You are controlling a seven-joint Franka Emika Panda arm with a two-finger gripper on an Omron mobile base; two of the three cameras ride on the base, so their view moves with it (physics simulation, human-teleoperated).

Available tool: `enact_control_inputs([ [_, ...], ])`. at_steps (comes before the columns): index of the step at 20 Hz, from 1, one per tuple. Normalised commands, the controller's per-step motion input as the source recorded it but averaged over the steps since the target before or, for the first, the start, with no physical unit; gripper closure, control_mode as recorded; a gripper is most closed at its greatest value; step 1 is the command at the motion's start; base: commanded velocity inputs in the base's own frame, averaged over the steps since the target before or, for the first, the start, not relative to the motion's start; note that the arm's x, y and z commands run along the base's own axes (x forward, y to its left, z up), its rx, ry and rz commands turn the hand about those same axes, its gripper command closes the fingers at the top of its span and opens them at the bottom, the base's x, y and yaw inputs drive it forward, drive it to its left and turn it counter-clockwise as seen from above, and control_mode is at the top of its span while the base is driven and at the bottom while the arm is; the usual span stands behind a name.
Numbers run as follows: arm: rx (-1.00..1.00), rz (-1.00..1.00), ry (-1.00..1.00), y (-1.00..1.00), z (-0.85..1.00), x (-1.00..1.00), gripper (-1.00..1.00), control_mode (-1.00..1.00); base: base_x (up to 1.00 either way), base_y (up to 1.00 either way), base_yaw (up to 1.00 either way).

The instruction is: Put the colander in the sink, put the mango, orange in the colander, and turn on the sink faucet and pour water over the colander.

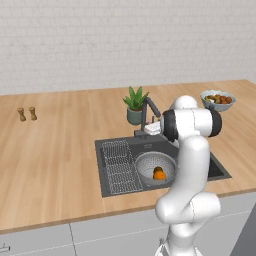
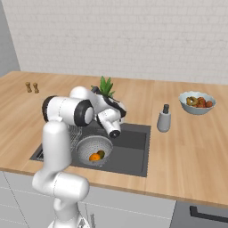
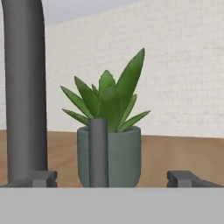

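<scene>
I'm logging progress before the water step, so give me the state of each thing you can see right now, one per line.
colander: in the sink, upright.
sink: holds the colander and a wire rack; no water visible.
orange: inside the colander.
mango: inside the colander, beside the orange.
sink faucet: no water running.
gripper: open, at the faucet's base, holding nothing.
fruit bowl: on the counter, full.

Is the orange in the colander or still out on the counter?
In. The orange sits inside the colander, which rests in the sink, with the mango beside it.
</scene>
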Motion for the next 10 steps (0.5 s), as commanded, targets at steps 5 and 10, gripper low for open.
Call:
enact_control_inputs([
  [5,0.00,0.00,0.00,0.00,-0.12,0.22,-1.00,-1.00,0.00,0.00,0.00],
  [10,0.00,-0.01,0.00,0.00,-0.02,0.18,-1.00,-1.00,0.00,0.00,0.00],
])
